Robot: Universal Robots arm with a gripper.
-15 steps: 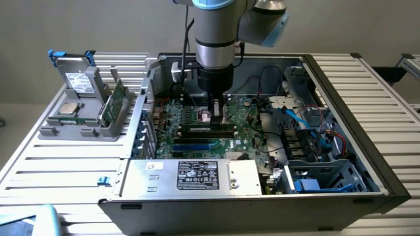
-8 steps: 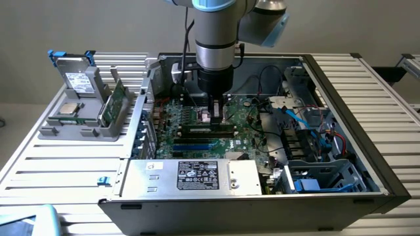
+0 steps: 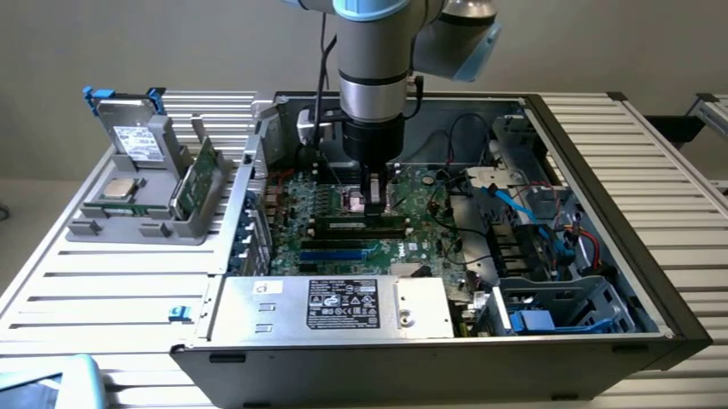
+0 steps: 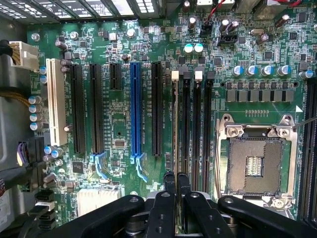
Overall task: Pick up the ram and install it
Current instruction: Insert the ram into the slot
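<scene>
Pinching the ram (image 4: 175,124) by its thin edge, pressed the fingers (image 4: 170,182) of the gripper (image 4: 177,182) almost together. Held the stick upright just beneath the fingertips, in line with the memory slots (image 4: 197,129), processor socket (image 4: 256,163) off to one side.

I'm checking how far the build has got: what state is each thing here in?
gripper: shut on the ram.
ram: on edge in a memory slot; seating unclear.
processor socket: empty.
blue slot: empty.
computer case: side open.
green card: upright in the rack beside the case.
</scene>
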